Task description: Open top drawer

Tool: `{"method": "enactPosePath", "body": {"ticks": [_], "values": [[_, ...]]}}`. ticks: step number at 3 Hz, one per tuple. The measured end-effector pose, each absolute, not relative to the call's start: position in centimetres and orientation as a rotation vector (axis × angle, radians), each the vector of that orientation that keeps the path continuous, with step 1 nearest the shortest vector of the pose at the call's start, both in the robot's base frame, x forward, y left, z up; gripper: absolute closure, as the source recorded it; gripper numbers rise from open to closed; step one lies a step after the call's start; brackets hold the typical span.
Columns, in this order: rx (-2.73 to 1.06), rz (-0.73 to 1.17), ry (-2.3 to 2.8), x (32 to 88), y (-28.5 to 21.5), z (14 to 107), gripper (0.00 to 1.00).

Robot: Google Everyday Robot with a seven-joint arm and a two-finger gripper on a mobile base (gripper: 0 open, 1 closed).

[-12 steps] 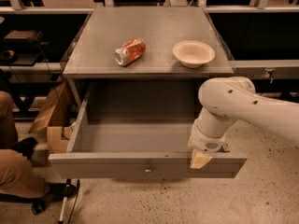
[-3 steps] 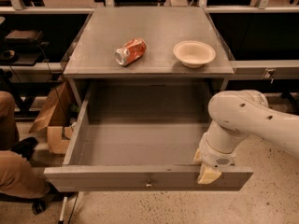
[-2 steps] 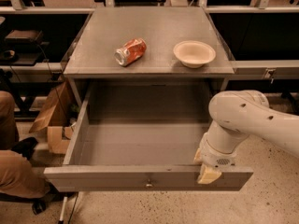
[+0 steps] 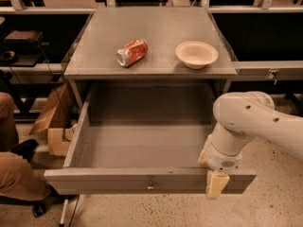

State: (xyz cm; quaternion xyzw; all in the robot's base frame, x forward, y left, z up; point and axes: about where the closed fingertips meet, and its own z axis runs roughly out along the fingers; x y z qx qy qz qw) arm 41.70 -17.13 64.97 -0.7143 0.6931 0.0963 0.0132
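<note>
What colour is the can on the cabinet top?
The can is orange-red with a silver end, camera view; the gripper is at the front of the top drawer.

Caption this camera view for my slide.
Gripper on the front edge of the open top drawer; crushed can and bowl on the cabinet top.

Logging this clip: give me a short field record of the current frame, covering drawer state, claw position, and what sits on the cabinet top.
drawer state: top drawer open, its box extended far out of the cabinet
knob: small round knob mid-front, nothing touching it
claw: claw at the right end of the drawer front, reaching over its top edge
on top: crushed red can on its side, left of an upright pale bowl, apart, both on the cabinet top
floor left: cardboard box beside the cabinet
</note>
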Motion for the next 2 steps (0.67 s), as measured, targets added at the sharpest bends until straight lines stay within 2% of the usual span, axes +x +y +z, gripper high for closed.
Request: {"method": "enactPosePath", "body": {"ticks": [1, 2], "values": [[-2.225, 0.300, 2.159, 41.70, -17.13, 64.97, 0.00], [-2.225, 0.300, 2.159, 41.70, -17.13, 64.97, 0.00]]}}
